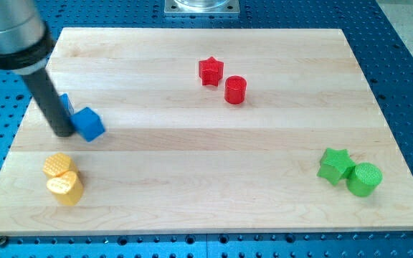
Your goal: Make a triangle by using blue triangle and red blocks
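Note:
My tip [64,133] rests on the board at the view's left. It touches the left side of a blue cube [89,125]. A second blue block [66,104], likely the blue triangle, sits just behind the rod and is partly hidden by it. A red star [210,72] and a red cylinder [235,90] sit close together at the upper middle of the board, far to the right of my tip.
Two yellow blocks [64,179] sit together at the lower left, just below my tip. A green star [335,165] and a green cylinder [364,179] sit at the lower right. The wooden board [206,208] ends on blue perforated table.

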Controlling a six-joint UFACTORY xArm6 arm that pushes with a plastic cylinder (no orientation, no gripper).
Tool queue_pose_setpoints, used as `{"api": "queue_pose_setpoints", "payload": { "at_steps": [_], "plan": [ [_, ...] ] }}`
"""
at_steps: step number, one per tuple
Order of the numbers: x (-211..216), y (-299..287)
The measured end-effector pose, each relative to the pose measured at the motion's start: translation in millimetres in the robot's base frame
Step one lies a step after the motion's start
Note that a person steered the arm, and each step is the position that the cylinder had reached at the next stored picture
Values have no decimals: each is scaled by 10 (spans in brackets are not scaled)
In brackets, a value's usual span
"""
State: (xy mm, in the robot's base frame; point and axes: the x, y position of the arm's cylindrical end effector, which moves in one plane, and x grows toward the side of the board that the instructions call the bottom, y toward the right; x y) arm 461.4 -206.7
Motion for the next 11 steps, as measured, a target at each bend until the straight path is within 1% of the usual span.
{"api": "queue_pose_setpoints", "payload": {
  "at_steps": [1, 2, 3, 4, 5, 6, 7, 8, 9, 10, 11],
  "plan": [
    [-150, -532],
    [-458, -681],
    [-630, 181],
    [-631, 65],
    [-218, -282],
    [-136, 515],
    [-333, 1157],
    [-484, 234],
    [-670, 903],
    [-671, 1472],
    [-664, 674]
  ]
}}
